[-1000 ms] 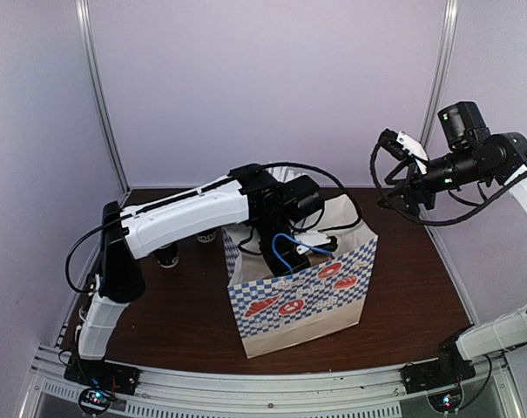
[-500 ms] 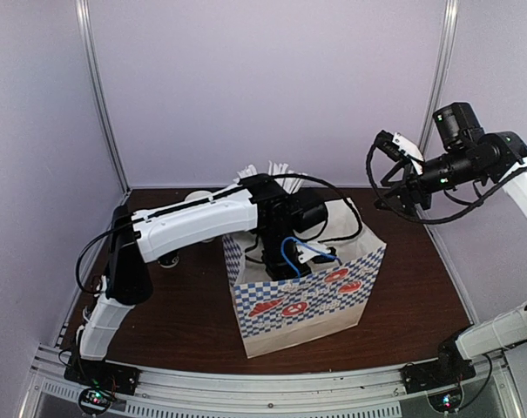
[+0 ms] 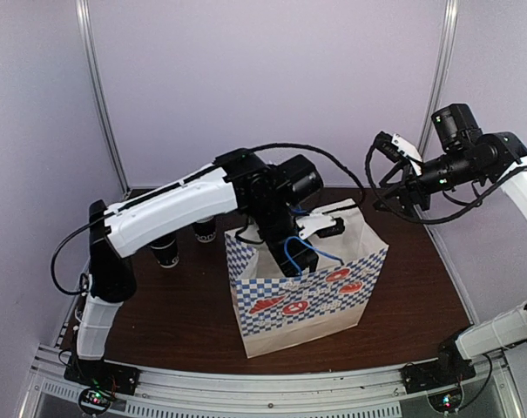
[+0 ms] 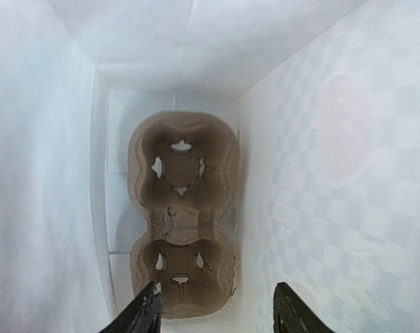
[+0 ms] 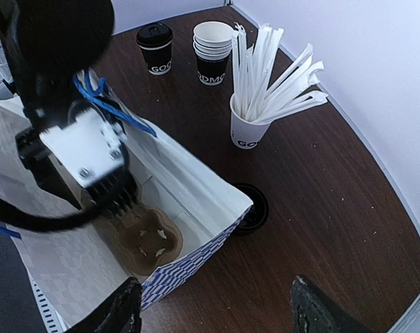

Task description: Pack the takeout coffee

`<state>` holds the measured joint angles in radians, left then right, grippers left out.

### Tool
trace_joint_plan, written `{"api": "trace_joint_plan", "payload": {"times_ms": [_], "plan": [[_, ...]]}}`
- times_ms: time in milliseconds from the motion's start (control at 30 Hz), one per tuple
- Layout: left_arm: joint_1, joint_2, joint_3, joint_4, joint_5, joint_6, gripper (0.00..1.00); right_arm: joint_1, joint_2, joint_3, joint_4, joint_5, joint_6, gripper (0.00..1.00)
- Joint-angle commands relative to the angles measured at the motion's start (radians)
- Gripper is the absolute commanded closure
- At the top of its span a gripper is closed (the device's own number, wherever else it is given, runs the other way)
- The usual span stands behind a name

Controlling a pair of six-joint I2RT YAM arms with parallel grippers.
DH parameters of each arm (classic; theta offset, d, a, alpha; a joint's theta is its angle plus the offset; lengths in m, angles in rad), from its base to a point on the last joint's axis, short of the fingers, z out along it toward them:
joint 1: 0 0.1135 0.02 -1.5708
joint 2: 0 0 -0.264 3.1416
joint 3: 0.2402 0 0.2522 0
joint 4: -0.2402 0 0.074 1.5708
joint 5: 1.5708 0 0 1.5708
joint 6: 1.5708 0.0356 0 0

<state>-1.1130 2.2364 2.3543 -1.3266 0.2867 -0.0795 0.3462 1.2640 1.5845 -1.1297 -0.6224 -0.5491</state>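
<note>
The takeout coffee, a black lidded cup with white lettering, stands on the table to the left of the bag; it also shows in the top view. The blue-and-white checked paper bag stands open mid-table, with a brown two-cup pulp carrier empty on its floor. My left gripper is open and empty, pointing down into the bag's mouth above the carrier; it also shows in the top view. My right gripper is open and empty, held high to the right of the bag.
A stack of lidless black cups stands beside the coffee. A white cup of wrapped straws stands near the back wall. A loose black lid lies on the table against the bag's far corner. The booth walls close in on the back and sides.
My left arm has lifted, raising its gripper higher in the bag's mouth. The bag has shifted slightly. The right arm has hardly moved.
</note>
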Motion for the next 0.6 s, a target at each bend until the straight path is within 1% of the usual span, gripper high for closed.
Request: {"api": "trace_joint_plan", "payload": {"times_ms": [0, 67, 167, 300, 433, 567], "plan": [[-0.003, -0.183, 0.026, 0.150, 0.041, 0.054, 0.43, -0.009, 0.009, 0.015, -0.001, -0.037, 0.010, 0.27], [-0.003, -0.235, 0.003, 0.195, 0.032, 0.066, 0.42, -0.008, 0.012, 0.017, -0.005, -0.045, 0.007, 0.27], [-0.002, -0.317, -0.062, 0.253, -0.027, 0.083, 0.40, -0.009, 0.011, 0.019, -0.015, -0.068, -0.006, 0.27], [0.002, -0.400, -0.144, 0.277, -0.123, 0.113, 0.38, -0.009, 0.010, 0.019, -0.022, -0.087, -0.020, 0.27], [0.018, -0.445, -0.213, 0.278, -0.178, 0.096, 0.35, -0.008, 0.028, 0.022, -0.018, -0.101, -0.041, 0.28], [0.050, -0.448, -0.260, 0.277, -0.209, 0.083, 0.35, -0.007, 0.067, 0.057, -0.025, -0.130, -0.039, 0.29]]}}
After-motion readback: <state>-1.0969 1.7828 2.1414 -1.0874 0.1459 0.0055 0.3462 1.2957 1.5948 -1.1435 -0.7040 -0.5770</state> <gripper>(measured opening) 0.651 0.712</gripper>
